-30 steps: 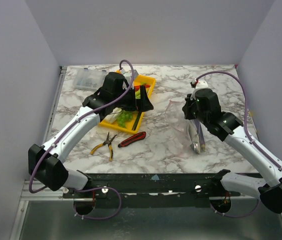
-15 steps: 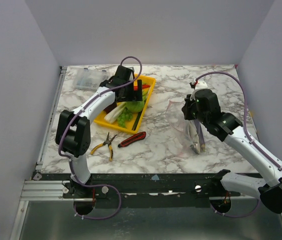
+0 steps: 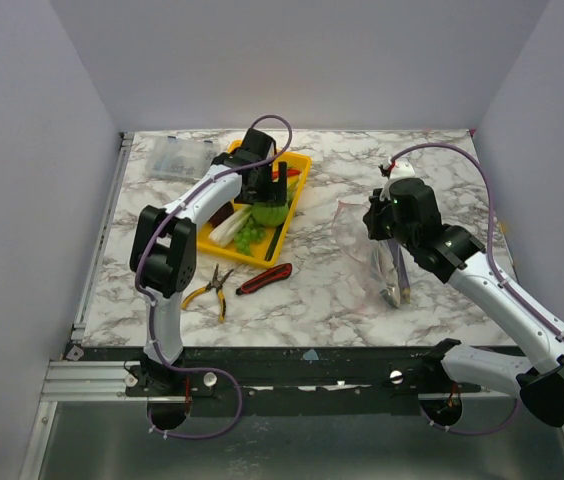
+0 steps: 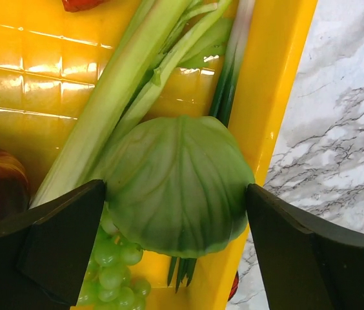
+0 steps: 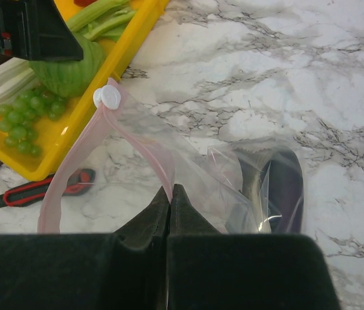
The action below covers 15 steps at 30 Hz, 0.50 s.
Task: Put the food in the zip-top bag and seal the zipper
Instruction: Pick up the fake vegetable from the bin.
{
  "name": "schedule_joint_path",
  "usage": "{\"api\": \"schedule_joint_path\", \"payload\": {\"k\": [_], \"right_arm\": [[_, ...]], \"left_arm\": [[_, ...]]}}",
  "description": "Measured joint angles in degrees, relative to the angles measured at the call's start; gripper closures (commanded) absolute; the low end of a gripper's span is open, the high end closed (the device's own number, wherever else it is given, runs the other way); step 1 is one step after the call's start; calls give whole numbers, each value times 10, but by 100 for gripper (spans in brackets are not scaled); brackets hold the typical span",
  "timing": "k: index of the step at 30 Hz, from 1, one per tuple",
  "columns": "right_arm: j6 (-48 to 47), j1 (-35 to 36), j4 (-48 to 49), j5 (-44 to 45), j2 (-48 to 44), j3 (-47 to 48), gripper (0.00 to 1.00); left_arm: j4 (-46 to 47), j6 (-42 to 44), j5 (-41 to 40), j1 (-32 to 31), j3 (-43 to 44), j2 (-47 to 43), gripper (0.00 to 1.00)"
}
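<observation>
Left tool (image 4: 175, 219): fingers spread wide and dropped into the yellow tray (image 4: 279, 77). The cabbage (image 4: 179, 184) sits dead centre between them, one finger just beside each flank. I can't tell if either finger touches it. It's roundish with no real long axis, its ribs fan away from the wrist, and the closing line runs straight across its width. My read is that no re-aim is needed, just close.

Crowding matters:
- The grapes (image 4: 114, 265) are tucked under the cabbage's wrist-side edge, by the left-hand finger.
- The leek (image 4: 117, 90) runs diagonally away from the tool, and its lower end goes under the cabbage.
- The tray rim is just outside the right-hand finger, with bare tabletop (image 4: 343, 129) beyond. That finger could snag the rim on closing.

Right tool (image 5: 170, 197): fingers pressed together, pinching the zipper (image 5: 98, 139), which lifts the strip and props the mouth of the zip-top bag (image 5: 233, 168). The strip arcs up and left from this tool toward the tray. A dark purple piece, probably the eggplant (image 5: 282, 187), is already inside, ahead and right of the tool.

The left arm is on the food and the right arm is on the bag. From the left tool the bag mouth lies off to its right, well apart across open tabletop. The mouth faces the tray, so the carry goes sideways.
</observation>
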Motion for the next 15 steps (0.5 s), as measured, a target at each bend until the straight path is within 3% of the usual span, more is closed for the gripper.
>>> {"api": "schedule_joint_path", "payload": {"k": [4, 10, 15], "right_arm": [[0, 0, 0, 0, 0, 0, 99], [1, 0, 0, 0, 0, 0, 99], [2, 0, 0, 0, 0, 0, 99]], "left_arm": [[-21, 11, -7, -1, 24, 8, 54], [-39, 29, -11, -3, 34, 12, 94], [-60, 35, -6, -3, 18, -35, 100]]}}
